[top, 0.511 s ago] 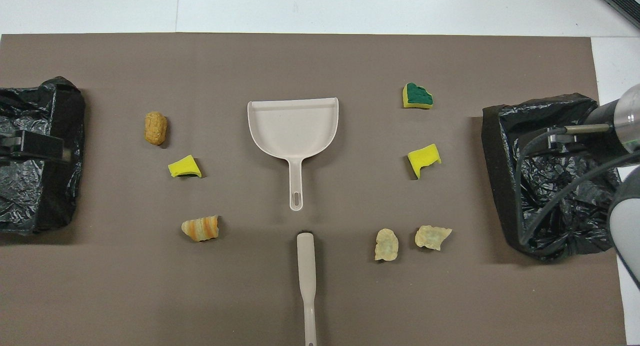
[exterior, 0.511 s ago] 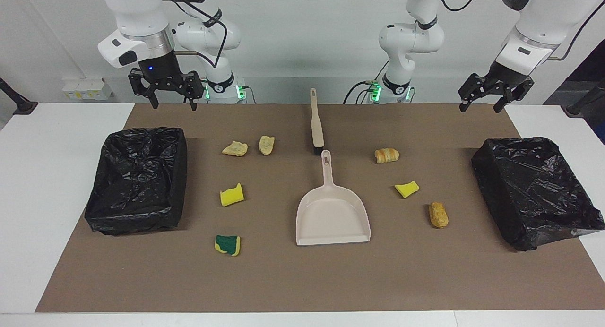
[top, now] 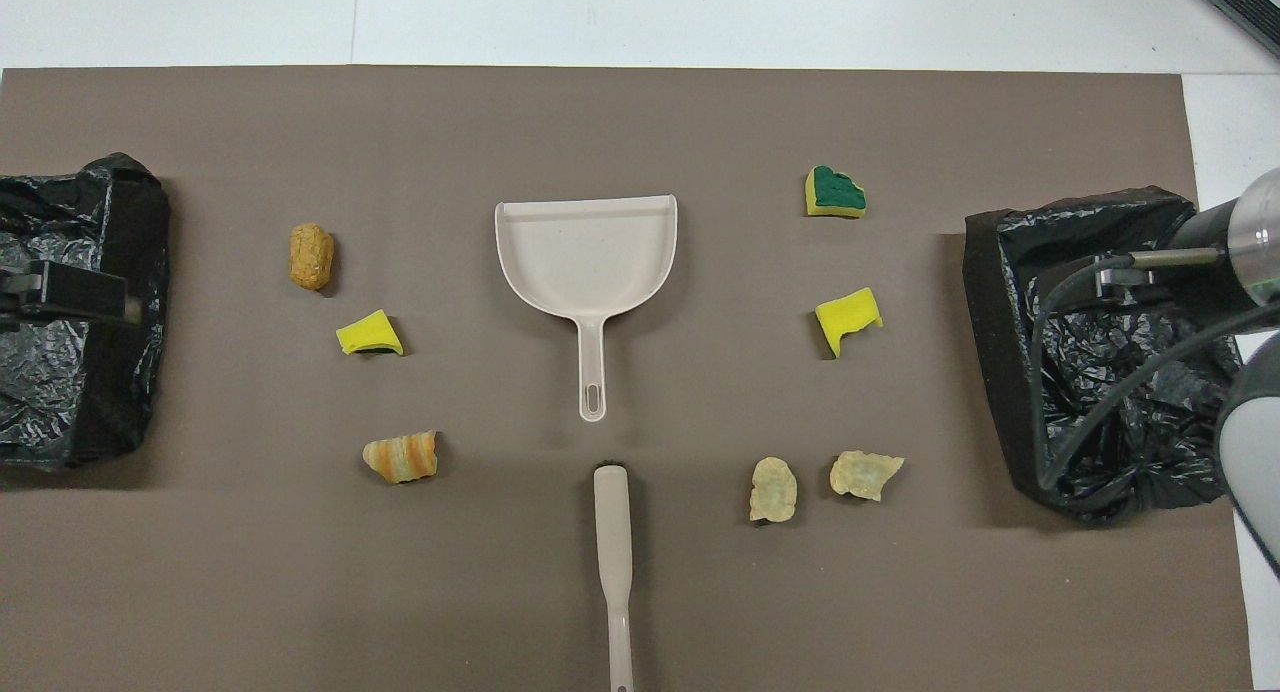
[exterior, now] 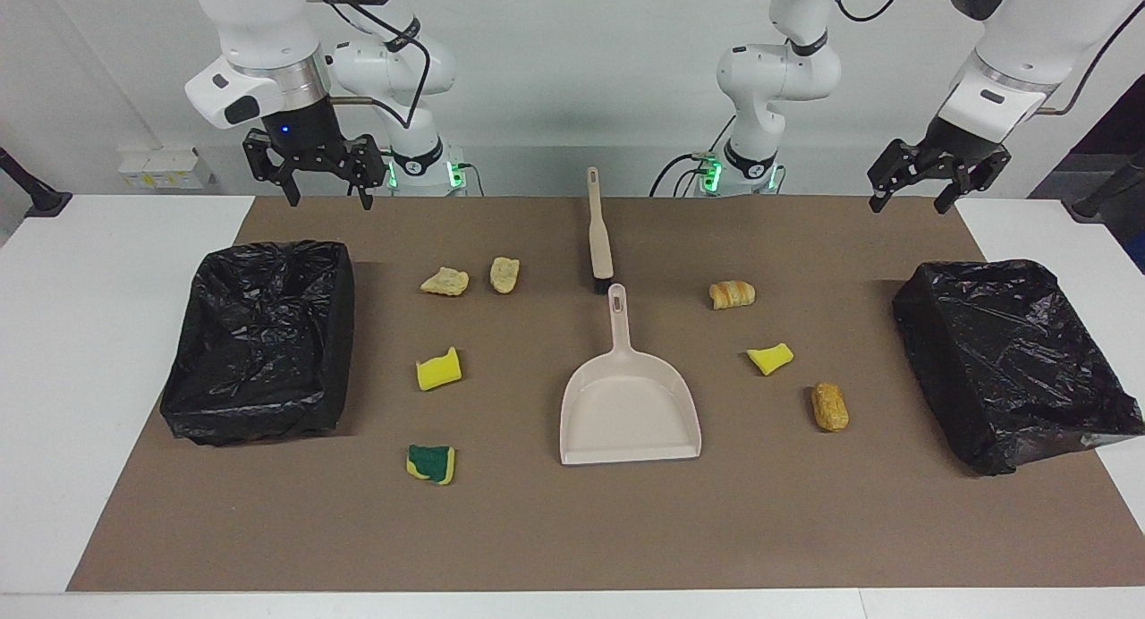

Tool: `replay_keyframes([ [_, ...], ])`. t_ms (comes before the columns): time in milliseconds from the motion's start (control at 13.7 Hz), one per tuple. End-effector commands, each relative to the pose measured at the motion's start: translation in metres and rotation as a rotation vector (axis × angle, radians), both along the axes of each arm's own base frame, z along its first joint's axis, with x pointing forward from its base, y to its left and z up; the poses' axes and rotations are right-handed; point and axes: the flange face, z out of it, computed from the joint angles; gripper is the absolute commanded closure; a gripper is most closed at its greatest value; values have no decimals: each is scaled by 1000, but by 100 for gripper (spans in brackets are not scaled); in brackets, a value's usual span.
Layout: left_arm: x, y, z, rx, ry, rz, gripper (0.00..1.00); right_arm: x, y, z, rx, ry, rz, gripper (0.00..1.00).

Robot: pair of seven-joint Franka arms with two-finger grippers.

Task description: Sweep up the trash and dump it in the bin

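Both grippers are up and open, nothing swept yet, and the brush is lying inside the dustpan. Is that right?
Not quite. The brush is not inside the dustpan; the facing view shows it flat on the mat, nearer the robots, just off the pan's handle. The rest holds: left gripper and right gripper are raised and open, nothing swept.

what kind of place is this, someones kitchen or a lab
Most likely a robotics lab, not a kitchen: two white arms stand at a white table spread with a brown mat, where a dustpan, a brush and sponge scraps are laid out neatly between two bag-lined bins.
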Motion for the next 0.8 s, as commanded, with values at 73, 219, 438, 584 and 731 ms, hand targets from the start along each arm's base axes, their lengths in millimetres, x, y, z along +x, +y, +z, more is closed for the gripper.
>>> replay_keyframes([
  [73, -5, -3, -2, -10, 9, -13, 0, -6, -4, 1, 15, 11, 10, 0],
  [219, -6, -7, -6, -12, 22, -19, 0, -5, -5, 2, 16, 5, 9, 0],
  [438, -8, -18, -19, -14, 44, -34, 0, -6, -4, 1, 16, 7, 9, 0],
  [584, -16, -34, -37, -14, 69, -64, 0, -5, -4, 1, 17, 8, 10, 0],
  [731, -23, -52, -63, -14, 70, -95, 0, -5, -4, 1, 16, 8, 10, 0],
])
